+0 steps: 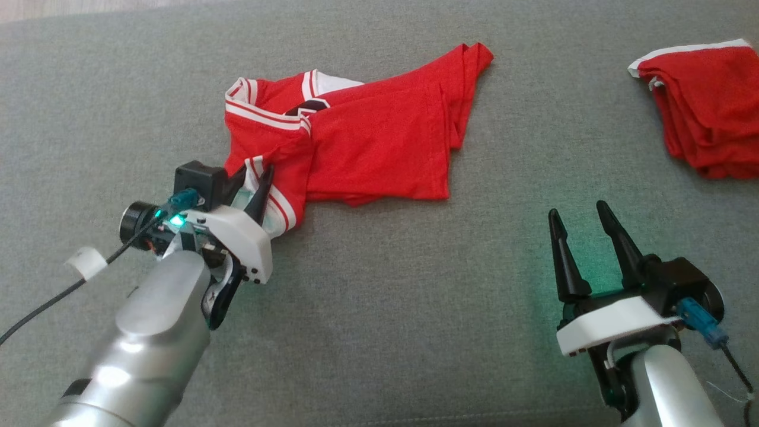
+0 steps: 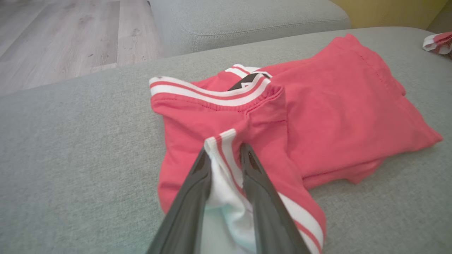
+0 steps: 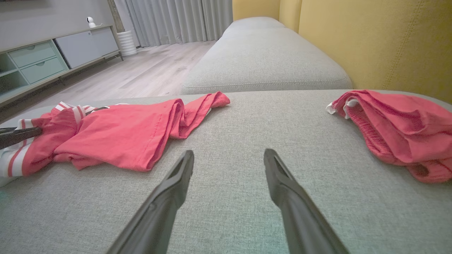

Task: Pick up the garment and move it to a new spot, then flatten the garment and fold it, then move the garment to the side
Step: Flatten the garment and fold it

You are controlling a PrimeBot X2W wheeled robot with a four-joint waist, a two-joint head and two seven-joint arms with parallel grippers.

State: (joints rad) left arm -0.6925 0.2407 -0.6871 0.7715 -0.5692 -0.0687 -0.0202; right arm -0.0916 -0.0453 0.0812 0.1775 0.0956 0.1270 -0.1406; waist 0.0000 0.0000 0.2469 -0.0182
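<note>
One garment [image 1: 379,136] cuff [image 2: 220,141] lies half-hidden within the left gripper [image 1: 255,177].

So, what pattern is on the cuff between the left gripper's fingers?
The cuff is white with a red stripe; the left wrist view shows it best.

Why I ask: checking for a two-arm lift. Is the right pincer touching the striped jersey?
No, the right pincer stands open over bare grey cushion, apart from the striped jersey.
</note>
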